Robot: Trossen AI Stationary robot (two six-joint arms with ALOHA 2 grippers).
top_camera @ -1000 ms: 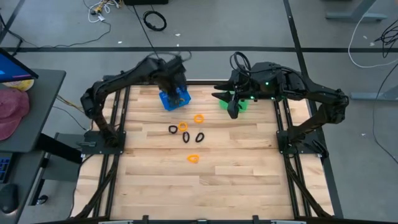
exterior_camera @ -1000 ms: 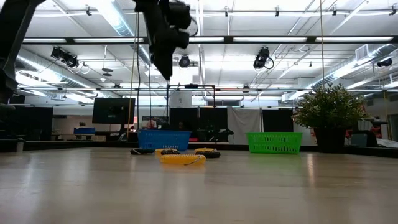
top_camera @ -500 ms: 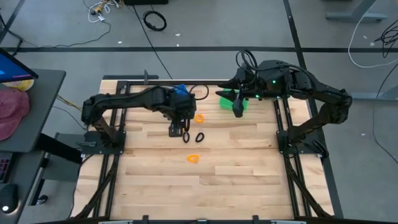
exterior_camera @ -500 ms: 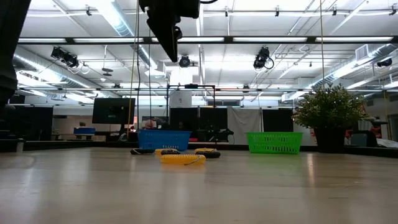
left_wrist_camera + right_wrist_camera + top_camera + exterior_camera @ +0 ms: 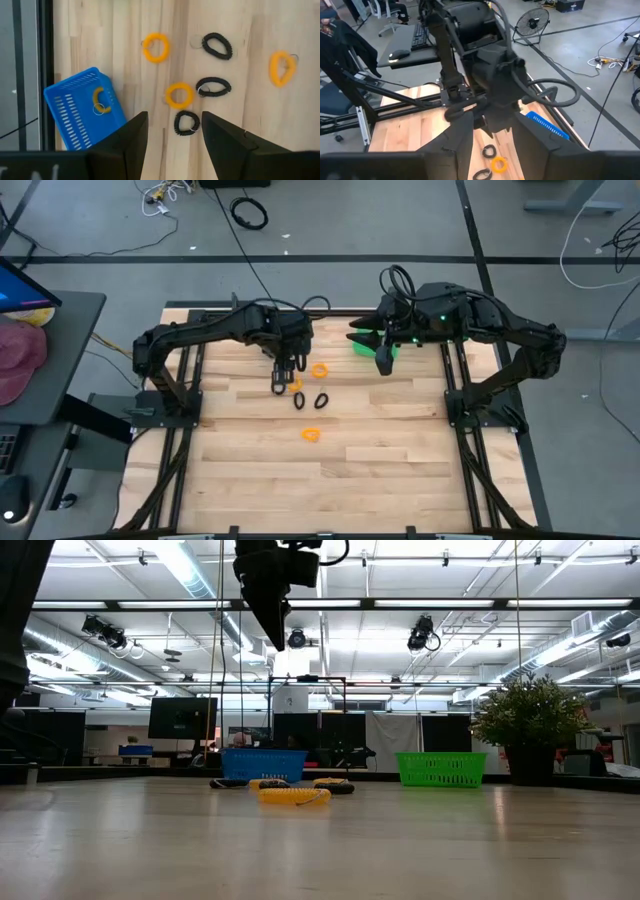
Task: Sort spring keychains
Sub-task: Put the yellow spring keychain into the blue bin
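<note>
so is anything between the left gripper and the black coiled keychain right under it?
Nothing visible. The left gripper hangs open above the black coiled spring keychain, with an orange keychain and another black one close beside the ring.

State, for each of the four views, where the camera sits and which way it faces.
High: overhead, straight down; both arms, left gripper, right gripper.
Low: table height, level across; one arm overhead, green basket.
Left wrist: down past own fingers.
Right wrist: across at the left arm.
Shared: blue basket, spring keychains.
</note>
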